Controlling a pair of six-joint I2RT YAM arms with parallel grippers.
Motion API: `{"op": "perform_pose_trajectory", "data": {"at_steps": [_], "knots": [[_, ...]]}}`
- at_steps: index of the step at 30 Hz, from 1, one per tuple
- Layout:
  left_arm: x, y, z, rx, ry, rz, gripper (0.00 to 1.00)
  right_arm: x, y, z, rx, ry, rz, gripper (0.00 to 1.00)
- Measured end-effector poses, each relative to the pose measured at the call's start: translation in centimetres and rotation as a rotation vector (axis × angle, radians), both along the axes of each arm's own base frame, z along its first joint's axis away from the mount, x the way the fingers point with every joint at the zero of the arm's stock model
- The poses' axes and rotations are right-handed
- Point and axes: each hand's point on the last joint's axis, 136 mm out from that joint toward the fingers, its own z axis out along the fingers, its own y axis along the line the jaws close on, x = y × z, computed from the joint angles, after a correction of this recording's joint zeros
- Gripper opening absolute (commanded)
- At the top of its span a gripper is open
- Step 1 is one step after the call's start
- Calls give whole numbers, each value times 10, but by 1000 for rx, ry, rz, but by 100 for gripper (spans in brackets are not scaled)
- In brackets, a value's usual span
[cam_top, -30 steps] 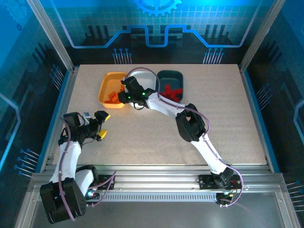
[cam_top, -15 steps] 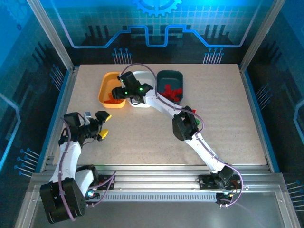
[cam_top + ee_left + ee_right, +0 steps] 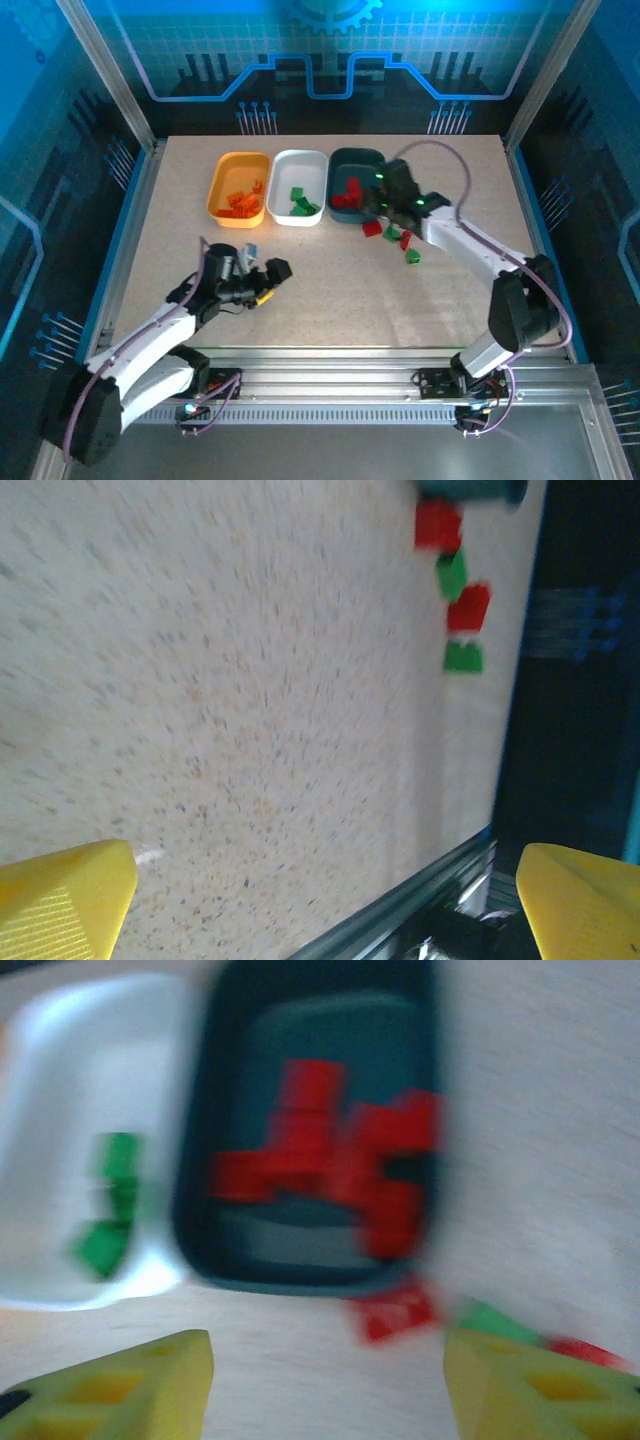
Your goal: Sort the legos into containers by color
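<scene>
Along the far edge of the worktop (image 3: 330, 310) three trays sit side by side: an orange-yellow tray (image 3: 240, 157) on the left, a white tray (image 3: 298, 168) in the middle and a dark teal tray (image 3: 355, 160) on the right. Orange bricks (image 3: 243, 201) lie in the orange-yellow one, green bricks (image 3: 302, 204) in the white one and red bricks (image 3: 349, 192) in the teal one. Four loose bricks (image 3: 392, 233), two red and two green, lie on the bare surface just in front of the teal tray's right corner, in a short line running toward the near right. The right fingers (image 3: 135, 1385) hover over the near right part of the teal tray, spread wide with nothing between them. That wrist view is blurred, yet the red pile and the nearest loose pieces show ahead of the tips. The left fingers (image 3: 65, 900) hang low over the near-left worktop, well apart from the trays, likewise spread and empty. The loose bricks show far ahead in that wrist view.
</scene>
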Motion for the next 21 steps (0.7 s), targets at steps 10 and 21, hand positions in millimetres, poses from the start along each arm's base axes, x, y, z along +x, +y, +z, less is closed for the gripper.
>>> {"op": "perform_pose_trajectory", "data": {"at_steps": [10,21], "knots": [[16,-54,-22,77,-7,-102,99,-62,-68,-112,-121,402,-44,72],[28,-62,0,60,-69,-94,99,-75,-75,-139,-174,501,-45,40]]}}
